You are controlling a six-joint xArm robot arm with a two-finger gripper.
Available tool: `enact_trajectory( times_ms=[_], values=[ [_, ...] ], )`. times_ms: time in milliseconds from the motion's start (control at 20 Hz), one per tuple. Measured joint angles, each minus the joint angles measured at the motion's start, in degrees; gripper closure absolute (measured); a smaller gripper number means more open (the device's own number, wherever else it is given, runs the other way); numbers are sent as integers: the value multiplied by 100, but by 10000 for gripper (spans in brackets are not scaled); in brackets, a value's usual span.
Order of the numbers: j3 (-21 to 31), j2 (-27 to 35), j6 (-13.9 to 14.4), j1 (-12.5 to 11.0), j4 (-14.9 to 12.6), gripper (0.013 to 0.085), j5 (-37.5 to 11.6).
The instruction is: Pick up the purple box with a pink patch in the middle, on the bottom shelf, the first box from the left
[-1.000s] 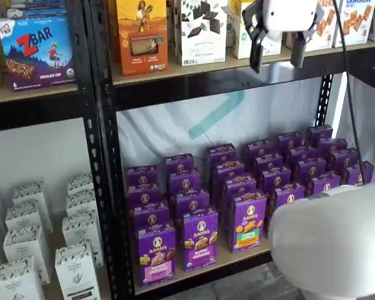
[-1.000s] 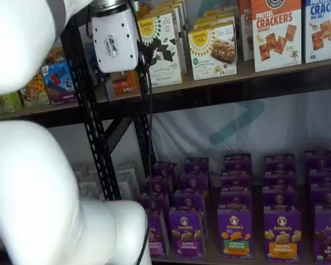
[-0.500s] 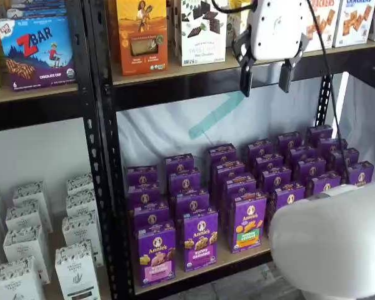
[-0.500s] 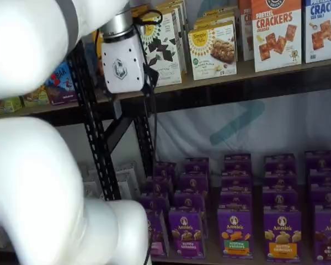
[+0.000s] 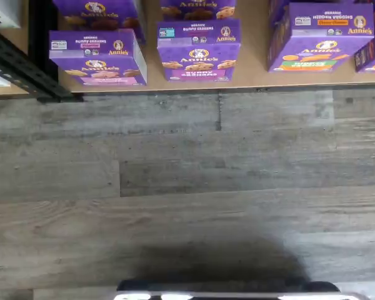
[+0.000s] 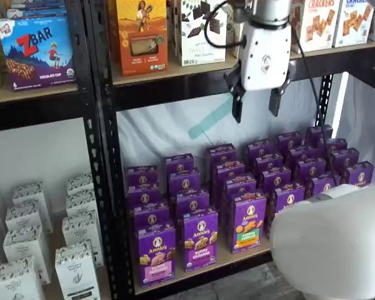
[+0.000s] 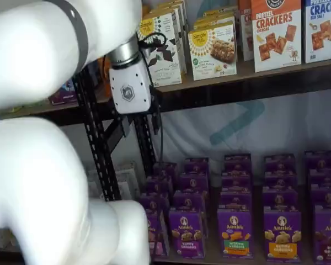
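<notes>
The purple box [image 6: 155, 255] with a pink band stands upright at the left front of the bottom shelf [image 6: 237, 257]. It also shows in the wrist view [image 5: 97, 57] and is half hidden behind my arm in a shelf view [image 7: 156, 236]. Beside it stand a like box with a purple-white band [image 6: 200, 240] and one with a green band [image 6: 247, 222]. My gripper [image 6: 256, 106] hangs well above the purple boxes, just under the upper shelf, to the right of the pink-band box. Its two black fingers point down with a plain gap, holding nothing.
A black perforated upright [image 6: 103, 175] stands just left of the purple box. White boxes [image 6: 31, 250] fill the left bay. The upper shelf [image 6: 175, 72] carries snack boxes. My white arm link [image 6: 331, 244] bulks at the lower right. Grey wood floor [image 5: 187, 175] lies before the shelf.
The gripper has come down from the upper shelf's level to below its board and shifted somewhat left in a shelf view. The boxes have not moved.
</notes>
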Motion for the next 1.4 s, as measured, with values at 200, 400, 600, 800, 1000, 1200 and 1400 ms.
enact_trajectory(
  times_ms=[200,400,600,800,1000,1200,1400],
  values=[
    [369,96,115,109,-42,130,-439],
    [735,226,132,149,72,130,-885],
    [1201,403,243,245,5,130,-1475],
    [1536,637,175,215,101,130,-1925],
    [1744,935,247,234,-34,130,-2250],
    [2038,1190,276,209,-133,130,-2821],
    [2286,1468,266,183,-149,130,-3417]
  ],
)
